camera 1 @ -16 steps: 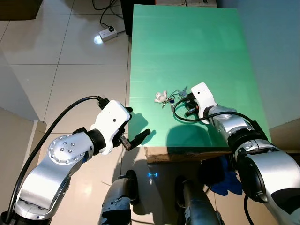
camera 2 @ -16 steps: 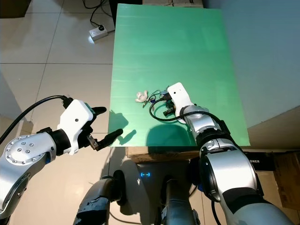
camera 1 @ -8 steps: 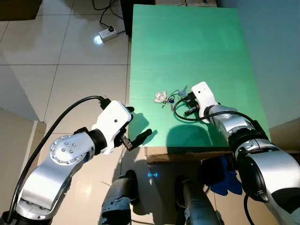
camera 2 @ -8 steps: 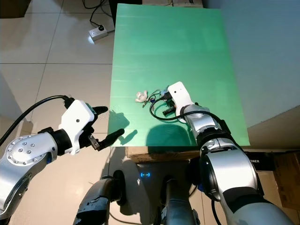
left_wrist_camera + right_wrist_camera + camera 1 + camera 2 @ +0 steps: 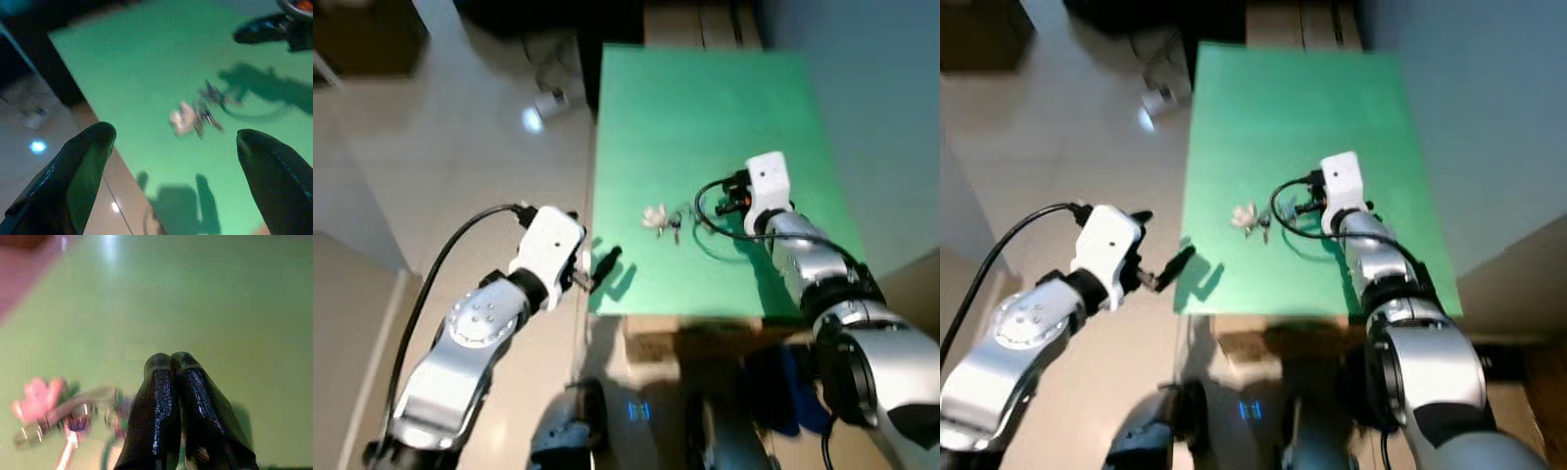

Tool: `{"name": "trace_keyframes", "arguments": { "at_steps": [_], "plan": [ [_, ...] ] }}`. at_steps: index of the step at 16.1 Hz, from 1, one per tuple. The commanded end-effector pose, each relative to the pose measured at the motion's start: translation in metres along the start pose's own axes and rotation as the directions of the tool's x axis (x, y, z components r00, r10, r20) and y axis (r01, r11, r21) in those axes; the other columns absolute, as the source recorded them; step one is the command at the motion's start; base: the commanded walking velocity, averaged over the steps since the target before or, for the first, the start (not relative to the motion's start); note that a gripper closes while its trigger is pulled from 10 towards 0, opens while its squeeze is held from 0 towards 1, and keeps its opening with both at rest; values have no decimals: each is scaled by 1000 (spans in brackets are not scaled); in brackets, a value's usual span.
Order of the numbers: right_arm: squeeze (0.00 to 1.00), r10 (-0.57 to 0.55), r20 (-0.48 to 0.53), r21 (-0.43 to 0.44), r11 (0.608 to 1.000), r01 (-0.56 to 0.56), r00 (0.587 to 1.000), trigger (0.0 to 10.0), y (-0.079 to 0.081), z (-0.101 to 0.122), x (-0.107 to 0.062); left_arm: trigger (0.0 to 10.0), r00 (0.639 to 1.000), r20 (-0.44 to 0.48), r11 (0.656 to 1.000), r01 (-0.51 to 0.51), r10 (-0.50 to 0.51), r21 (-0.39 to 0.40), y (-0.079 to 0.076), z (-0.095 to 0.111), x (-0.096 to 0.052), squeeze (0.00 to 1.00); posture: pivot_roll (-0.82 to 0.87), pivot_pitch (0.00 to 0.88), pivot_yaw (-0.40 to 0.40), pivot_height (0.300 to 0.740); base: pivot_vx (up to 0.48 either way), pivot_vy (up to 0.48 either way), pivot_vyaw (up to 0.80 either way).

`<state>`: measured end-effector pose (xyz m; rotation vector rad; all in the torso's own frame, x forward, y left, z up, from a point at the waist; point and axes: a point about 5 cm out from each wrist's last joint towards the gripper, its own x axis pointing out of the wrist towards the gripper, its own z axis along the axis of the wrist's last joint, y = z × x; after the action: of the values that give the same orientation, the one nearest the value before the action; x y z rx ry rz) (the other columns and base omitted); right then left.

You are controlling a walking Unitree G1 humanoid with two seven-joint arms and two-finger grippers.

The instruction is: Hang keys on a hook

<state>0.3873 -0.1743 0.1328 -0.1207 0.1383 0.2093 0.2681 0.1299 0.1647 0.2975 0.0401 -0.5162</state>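
Note:
A small bunch of keys (image 5: 672, 225) with a pale charm (image 5: 653, 215) lies on the green table (image 5: 705, 98), left of its middle. My right gripper (image 5: 726, 200) hovers just right of the keys, shut, with nothing between its fingers. In the right wrist view its fingertips (image 5: 168, 361) press together and the keys (image 5: 68, 418) lie off to one side. My left gripper (image 5: 599, 257) is open at the table's left edge, near the front corner. The left wrist view looks between its fingers (image 5: 88, 147) at the keys (image 5: 198, 115). All views are blurred.
A white power strip (image 5: 548, 101) with a cable lies on the tiled floor left of the table. Dark furniture stands behind it. A blue wall (image 5: 871, 117) runs along the table's right side. A brown box (image 5: 695, 338) sits under the front edge.
The camera has tilted and the picture is blurred. My right gripper has drawn away from the keys, to the right and back. My left gripper has moved a little toward the back along the table's edge.

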Motion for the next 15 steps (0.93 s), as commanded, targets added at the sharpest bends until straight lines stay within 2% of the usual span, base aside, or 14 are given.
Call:
{"name": "trace_keyframes", "arguments": {
  "at_steps": [1, 2, 6, 8, 9, 10, 12, 15],
  "plan": [
    [0, -31, 52, 41, 999, 29, 998, 0, 0, 0, -2, 10000, 998, 10, 998, -64, 64, 13, 9, -3, 0, 0, -32, 10, 70, 718, 0, 0, 0],
    [0, -52, 81, 60, 997, 47, 995, 0, -1, 0, -4, 10000, 996, 23, 996, -85, 85, 5, 12, -2, 3, 0, -38, 0, 80, 718, 0, 0, 0],
    [0, -80, 190, 36, 997, 75, 978, 0, 1, 2, -18, 10000, 989, 76, 991, -128, 130, -38, 17, 2, 18, 0, -74, 0, 107, 718, 0, 0, 0],
    [0, -86, 186, 20, 996, 84, 979, 392, 1, -1, -27, 10000, 987, 90, 991, -128, 132, -42, 16, 2, 20, 0, -79, 0, 101, 718, 0, 0, 0],
    [0, -89, 175, 7, 996, 89, 981, 6706, 2, -3, -31, 10000, 988, 92, 991, -122, 127, -54, 14, 2, 21, 0, -81, 0, 95, 718, 0, 0, 0],
    [0, -91, 167, 1, 996, 92, 982, 10000, 4, -6, -33, 10000, 989, 84, 991, -118, 123, -62, 13, 0, 21, 0, -81, 0, 95, 718, 0, 0, 0],
    [0, -86, 130, -5, 996, 87, 988, 10000, 15, -17, -45, 10000, 991, 68, 992, -112, 117, -63, 7, -6, 23, 0, -95, 0, 81, 718, 0, 0, 0],
    [0, -52, 115, 9, 999, 52, 992, 10000, 35, -19, -63, 10000, 987, 66, 988, -139, 143, -64, 9, -11, 24, 0, -99, 0, 78, 718, 0, 0, 0]
  ]
}}
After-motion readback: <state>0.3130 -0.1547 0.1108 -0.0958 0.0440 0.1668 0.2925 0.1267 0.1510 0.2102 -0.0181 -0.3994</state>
